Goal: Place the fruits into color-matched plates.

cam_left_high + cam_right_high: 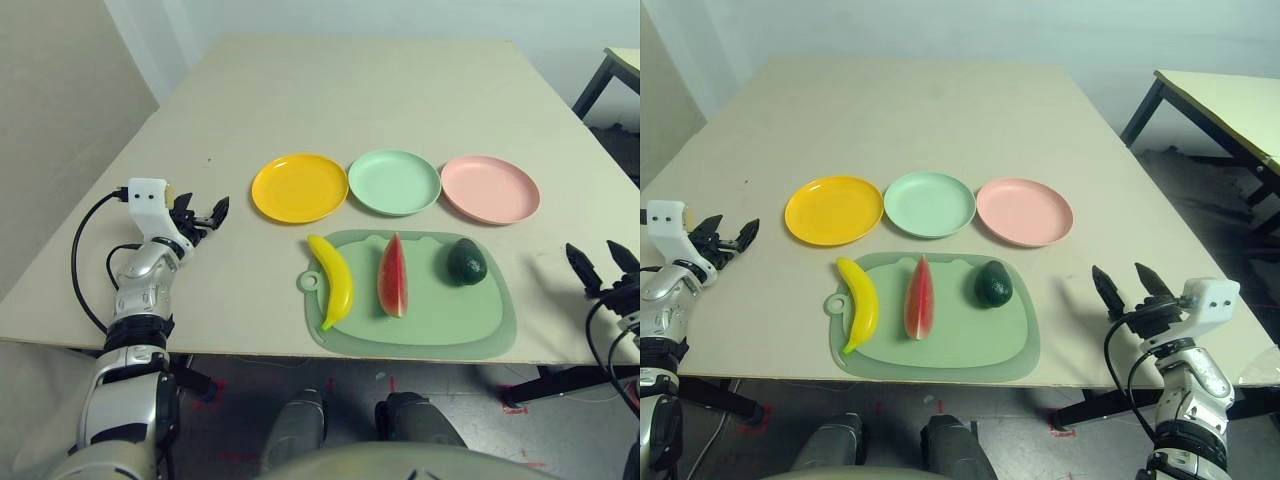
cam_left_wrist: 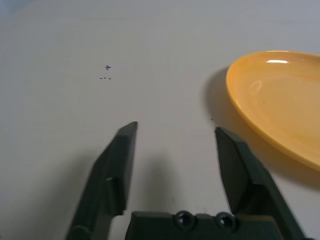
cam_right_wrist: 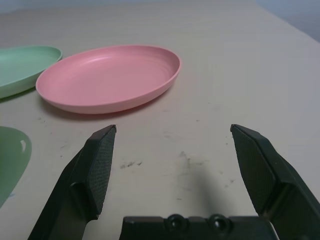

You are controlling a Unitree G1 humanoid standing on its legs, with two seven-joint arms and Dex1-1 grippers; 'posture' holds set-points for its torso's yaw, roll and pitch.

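Fruits unplaced; both pincers, left pincer (image 1: 200, 214) and right pincer (image 1: 1127, 287), stand apart, empty. Next: grasp banana (image 1: 334, 279) for yellow plate (image 1: 299, 187).

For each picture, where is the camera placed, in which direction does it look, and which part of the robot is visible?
Left eye: head camera, looking down at the table; left tool open.
Right eye: same head, same scene; right tool open.
Left wrist: along its fingers toward the yellow plate.
Right wrist: along its fingers toward the pink plate.
Shared: both eyes show the banana.
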